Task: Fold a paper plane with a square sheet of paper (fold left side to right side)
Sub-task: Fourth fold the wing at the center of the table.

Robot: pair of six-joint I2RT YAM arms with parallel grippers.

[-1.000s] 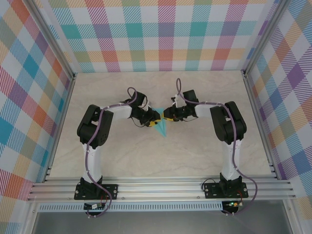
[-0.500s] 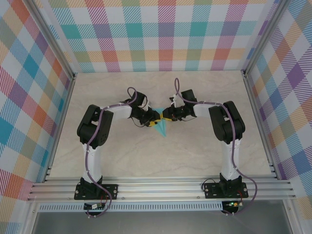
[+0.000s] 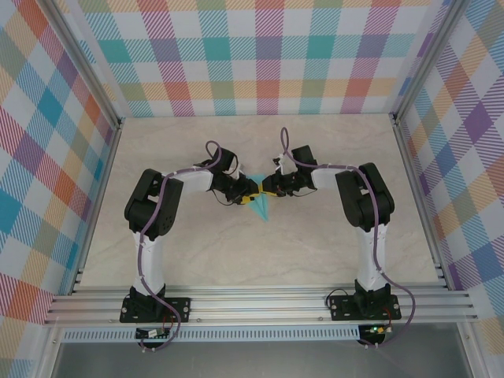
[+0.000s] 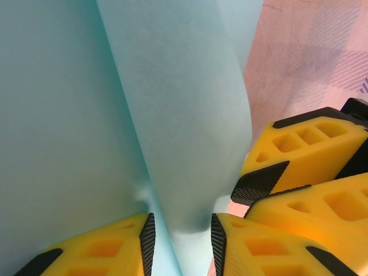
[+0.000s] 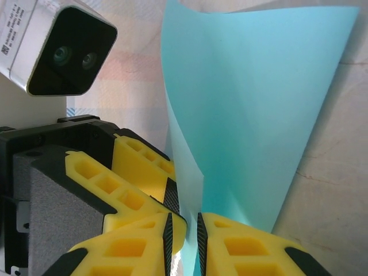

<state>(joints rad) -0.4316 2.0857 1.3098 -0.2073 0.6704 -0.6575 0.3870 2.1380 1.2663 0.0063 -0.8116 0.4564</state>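
The turquoise sheet of paper (image 3: 264,209) lies mid-table, folded to a narrow shape with its tip pointing toward the arms. My left gripper (image 3: 253,191) and right gripper (image 3: 270,189) meet at its upper part. In the left wrist view a raised, curved fold of the paper (image 4: 184,115) fills the gap between the left gripper's (image 4: 183,224) pads, which stand part open on both sides of it. In the right wrist view the right gripper (image 5: 183,221) has its pads nearly together on a lifted edge of the paper (image 5: 259,103). The left gripper's yellow fingers (image 5: 138,161) sit right beside it.
The right gripper's yellow fingers (image 4: 305,144) crowd the left gripper on the right. The left wrist camera (image 5: 63,46) looms close to the right gripper. Pale marbled table (image 3: 197,252) spreads around the paper, ringed by checked walls (image 3: 260,55).
The right gripper has slid a little left toward the left gripper and narrowed its jaws onto the paper edge. The left arm has stayed put.
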